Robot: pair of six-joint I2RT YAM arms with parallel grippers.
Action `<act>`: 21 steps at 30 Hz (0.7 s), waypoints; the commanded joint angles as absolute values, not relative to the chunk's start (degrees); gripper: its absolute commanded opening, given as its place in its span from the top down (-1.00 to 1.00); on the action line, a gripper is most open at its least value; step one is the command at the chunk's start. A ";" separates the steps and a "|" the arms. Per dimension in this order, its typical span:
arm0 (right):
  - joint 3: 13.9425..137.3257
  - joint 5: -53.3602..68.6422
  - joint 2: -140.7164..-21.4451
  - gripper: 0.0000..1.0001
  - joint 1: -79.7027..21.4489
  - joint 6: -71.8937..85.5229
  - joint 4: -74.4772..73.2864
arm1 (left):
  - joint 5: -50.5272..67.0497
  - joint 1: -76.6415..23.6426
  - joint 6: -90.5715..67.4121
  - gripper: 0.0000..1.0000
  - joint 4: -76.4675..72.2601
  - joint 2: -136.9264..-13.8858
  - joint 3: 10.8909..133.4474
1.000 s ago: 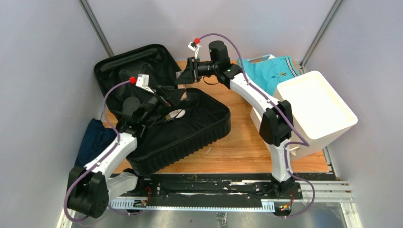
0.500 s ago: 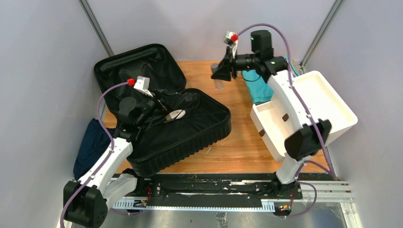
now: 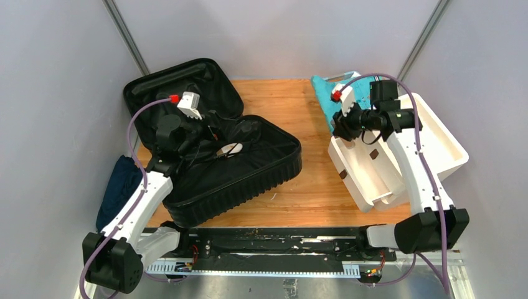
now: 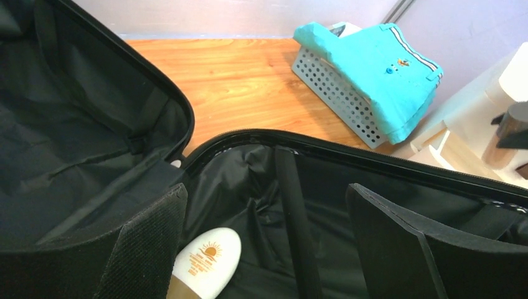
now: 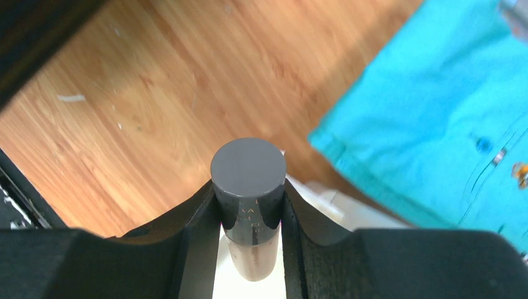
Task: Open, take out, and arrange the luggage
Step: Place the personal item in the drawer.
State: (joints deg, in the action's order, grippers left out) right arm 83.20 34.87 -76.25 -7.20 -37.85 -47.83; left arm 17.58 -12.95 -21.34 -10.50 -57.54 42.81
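Observation:
The luggage [image 3: 249,177] lies open at the table's left, its lid [image 3: 180,87] flat behind the ribbed base. My left gripper [image 3: 210,134] hovers over the base, open; in the left wrist view the left gripper [image 4: 268,249] shows black lining [image 4: 249,187] between its fingers. A white sunscreen tube [image 4: 208,258] lies on the lining beside the left finger, also visible from above as the tube [image 3: 231,149]. My right gripper [image 5: 249,187] is shut on a small beige bottle with a dark grey cap [image 5: 248,167]. From above, the right gripper [image 3: 341,126] is at the left edge of the white drawer unit.
The white drawer unit [image 3: 429,140] sits tilted at the right, under the right arm. A light-blue mesh basket [image 4: 336,93] behind it carries a folded turquoise garment [image 4: 373,68]. A dark blue cloth [image 3: 121,187] lies left of the luggage. Bare wood [image 3: 311,187] separates luggage and drawers.
My right arm swung from beside the luggage lid to the right, carrying the bottle to the drawer unit. The left gripper opened fully and shifted slightly over the base.

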 commanded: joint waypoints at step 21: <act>61.34 11.44 -64.01 0.50 -6.51 -36.05 -49.66 | 17.58 -12.33 -19.07 -1.00 -6.45 -58.55 45.35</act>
